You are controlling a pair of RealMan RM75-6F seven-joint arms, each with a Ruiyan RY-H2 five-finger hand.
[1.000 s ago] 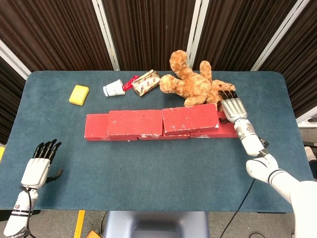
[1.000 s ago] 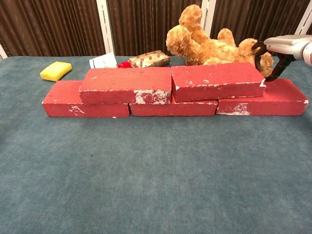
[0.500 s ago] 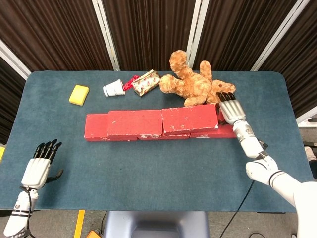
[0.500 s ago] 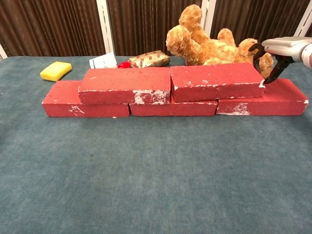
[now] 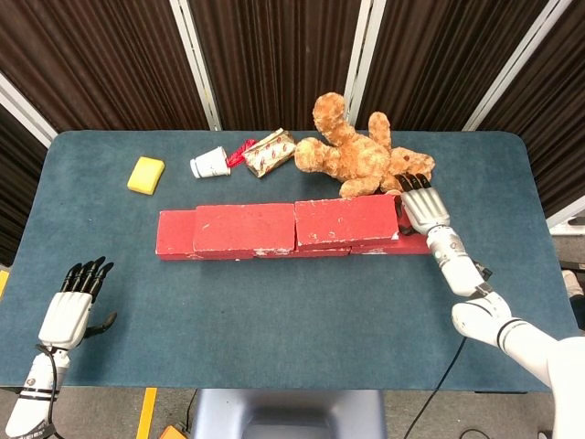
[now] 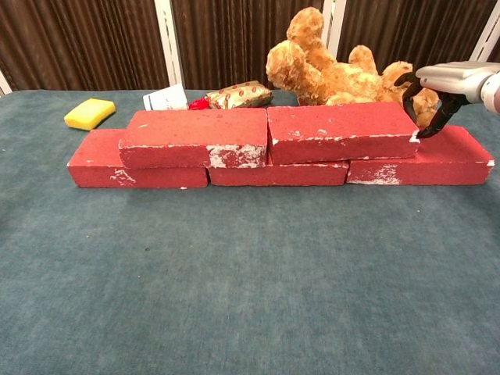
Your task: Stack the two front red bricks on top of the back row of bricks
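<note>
A blue-carpeted table (image 5: 274, 320) carried a low wall of red bricks across its middle. The bottom row of bricks (image 6: 137, 168) lay flat on the cloth in one line, end to end, and the two other red bricks (image 6: 266, 134) sat on top of it, side by side and touching, each spanning a seam in the row below. The bottom row stuck out beyond the top pair at both ends. Behind the wall, at the right, a brown teddy bear (image 5: 356, 155) sprawled on its back. The robot's right hand (image 5: 422, 206) hovered palm down over the right end of the stack, fingers extended and slightly spread, dark fingertips (image 6: 408, 82) hooked down at the end of the upper right brick; it grasped nothing, and actual contact could not be made out. The left hand (image 5: 73, 306) hovered near the table's front left corner, well apart from the bricks, fingers straight and empty. A patterned wrapped packet (image 5: 269, 153), an overturned white paper cup (image 5: 209, 165) and a yellow sponge (image 5: 146, 175) lay along the far left.
</note>
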